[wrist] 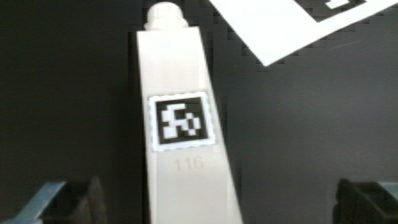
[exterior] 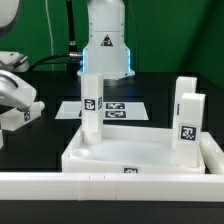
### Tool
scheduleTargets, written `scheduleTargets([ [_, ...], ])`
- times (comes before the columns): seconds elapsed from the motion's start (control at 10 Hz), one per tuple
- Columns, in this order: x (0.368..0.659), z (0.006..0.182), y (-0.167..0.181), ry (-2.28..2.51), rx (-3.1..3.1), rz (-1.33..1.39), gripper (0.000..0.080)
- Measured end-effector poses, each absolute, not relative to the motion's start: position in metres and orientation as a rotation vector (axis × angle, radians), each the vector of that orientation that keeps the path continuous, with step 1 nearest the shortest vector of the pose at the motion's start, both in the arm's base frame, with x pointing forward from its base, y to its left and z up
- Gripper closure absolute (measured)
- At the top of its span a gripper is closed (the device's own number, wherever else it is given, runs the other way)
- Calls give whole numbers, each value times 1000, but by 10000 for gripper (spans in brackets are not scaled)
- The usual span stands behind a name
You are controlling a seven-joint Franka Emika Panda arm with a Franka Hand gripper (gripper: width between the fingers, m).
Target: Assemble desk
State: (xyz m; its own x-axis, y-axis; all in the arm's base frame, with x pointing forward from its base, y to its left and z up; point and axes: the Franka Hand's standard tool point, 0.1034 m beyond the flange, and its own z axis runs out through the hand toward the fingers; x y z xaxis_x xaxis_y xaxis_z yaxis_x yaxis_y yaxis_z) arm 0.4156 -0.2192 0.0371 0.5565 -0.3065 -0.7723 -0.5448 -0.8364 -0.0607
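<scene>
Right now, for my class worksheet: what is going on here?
The Panda arm is assembling a white desk. Its jaws stand open either side of one leg lying on the table, not gripping it. Another leg stands at the far corner of the desktop on the exterior view's left; two more legs stand toward that view's right.
</scene>
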Motion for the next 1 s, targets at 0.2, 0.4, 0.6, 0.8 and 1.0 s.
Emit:
scheduleTargets([
  [0.2, 408, 33, -219, 694, -2411, 1287, 151],
  [0.4, 412, 25, -225, 687, -2413, 1320, 151],
  [0.6, 413, 21, -224, 682, -2423, 1314, 151],
  [0.8, 409, 14, -225, 685, -2420, 1324, 151],
  [1.0, 407, 9, -226, 691, -2427, 1322, 151],
])
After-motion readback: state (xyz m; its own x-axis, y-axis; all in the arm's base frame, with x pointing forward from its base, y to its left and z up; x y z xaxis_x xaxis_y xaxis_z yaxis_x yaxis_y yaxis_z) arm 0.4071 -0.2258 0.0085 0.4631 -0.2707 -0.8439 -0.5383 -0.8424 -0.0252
